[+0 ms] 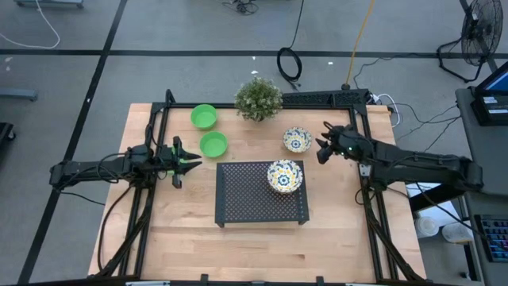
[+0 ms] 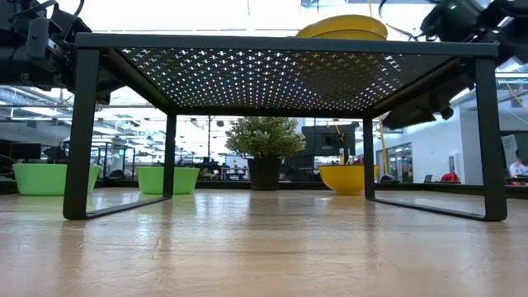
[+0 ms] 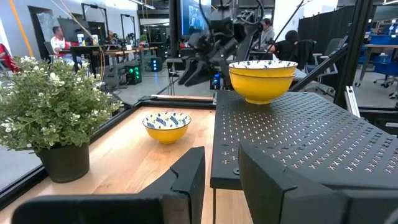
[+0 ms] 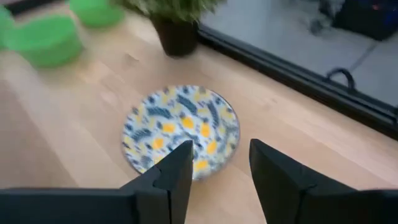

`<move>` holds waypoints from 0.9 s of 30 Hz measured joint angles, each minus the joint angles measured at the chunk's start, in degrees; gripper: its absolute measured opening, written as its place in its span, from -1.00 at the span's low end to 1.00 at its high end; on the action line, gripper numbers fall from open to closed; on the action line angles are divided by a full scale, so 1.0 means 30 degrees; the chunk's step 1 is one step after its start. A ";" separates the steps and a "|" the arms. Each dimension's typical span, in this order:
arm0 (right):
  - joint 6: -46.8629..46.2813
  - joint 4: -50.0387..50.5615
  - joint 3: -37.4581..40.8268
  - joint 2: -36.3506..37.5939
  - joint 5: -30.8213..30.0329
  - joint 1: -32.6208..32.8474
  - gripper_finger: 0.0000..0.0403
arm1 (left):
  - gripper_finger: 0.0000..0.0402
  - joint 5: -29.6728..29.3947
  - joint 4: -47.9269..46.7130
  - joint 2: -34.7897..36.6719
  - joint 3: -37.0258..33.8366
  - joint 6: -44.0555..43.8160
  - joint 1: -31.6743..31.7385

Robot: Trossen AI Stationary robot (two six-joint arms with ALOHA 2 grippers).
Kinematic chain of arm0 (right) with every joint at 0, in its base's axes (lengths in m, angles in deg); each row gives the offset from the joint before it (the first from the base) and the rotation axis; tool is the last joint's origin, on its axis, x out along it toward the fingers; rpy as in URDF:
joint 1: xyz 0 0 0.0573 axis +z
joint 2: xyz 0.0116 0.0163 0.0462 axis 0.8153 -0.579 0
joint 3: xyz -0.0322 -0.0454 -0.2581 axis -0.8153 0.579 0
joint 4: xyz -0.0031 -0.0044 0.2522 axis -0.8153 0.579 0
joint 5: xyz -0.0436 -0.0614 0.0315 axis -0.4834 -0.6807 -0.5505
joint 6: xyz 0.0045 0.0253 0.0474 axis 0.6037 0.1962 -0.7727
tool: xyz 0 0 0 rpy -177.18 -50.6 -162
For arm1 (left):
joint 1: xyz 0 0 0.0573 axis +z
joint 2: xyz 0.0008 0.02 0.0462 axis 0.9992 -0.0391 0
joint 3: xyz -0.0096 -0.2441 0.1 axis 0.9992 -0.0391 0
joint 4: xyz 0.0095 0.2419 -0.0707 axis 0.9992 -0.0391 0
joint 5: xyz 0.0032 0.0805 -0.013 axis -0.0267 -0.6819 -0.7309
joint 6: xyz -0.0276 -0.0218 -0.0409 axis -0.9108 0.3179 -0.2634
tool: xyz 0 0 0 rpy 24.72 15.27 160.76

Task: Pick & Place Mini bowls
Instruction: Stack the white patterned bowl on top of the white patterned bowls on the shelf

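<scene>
Two plain green mini bowls (image 1: pixel 204 117) (image 1: pixel 213 144) sit on the table at the far left of a black perforated rack (image 1: pixel 262 193). Two patterned bowls, stacked (image 1: pixel 284 175) (image 3: pixel 262 78), stand on the rack's far right corner. A third patterned bowl (image 1: pixel 298 141) (image 4: pixel 180 127) rests on the table beyond the rack. My right gripper (image 1: pixel 321 151) (image 4: pixel 217 168) is open and hovers just right of this bowl, its fingers still short of the bowl's near rim. My left gripper (image 1: pixel 181 162) (image 3: pixel 221 180) is open, left of the rack, close to the nearer green bowl.
A green potted plant (image 1: pixel 258 98) stands at the far edge, between the green bowls and the lone patterned bowl. A black frame (image 1: pixel 349 99) runs around the table's far and side edges. Bare wood (image 1: pixel 262 246) lies in front of the rack.
</scene>
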 joint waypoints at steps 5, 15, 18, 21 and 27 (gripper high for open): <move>0.0094 0.1755 -0.2117 -0.2521 0.0598 -0.0934 -0.16 | -0.51 0.0000 -0.0004 0.0000 -0.0004 0.0000 0.0004; 0.1939 0.1985 -0.5208 -0.7919 0.5927 -0.4663 -0.05 | -0.51 0.0000 0.0000 0.0000 -0.0004 0.0000 -0.0004; 0.1840 0.1927 -0.5212 -0.8803 0.5935 -0.5510 -0.07 | -0.51 0.0000 0.0000 0.0000 0.0000 0.0000 -0.0004; 0.1837 0.1905 -0.5212 -0.9417 0.5947 -0.5960 -0.09 | -0.51 0.0000 -0.0001 0.0000 -0.0004 0.0000 0.0001; 0.1837 0.1734 -0.5212 -1.0502 0.5971 -0.6063 -0.07 | -0.51 0.0000 0.0000 0.0000 -0.0004 0.0000 -0.0001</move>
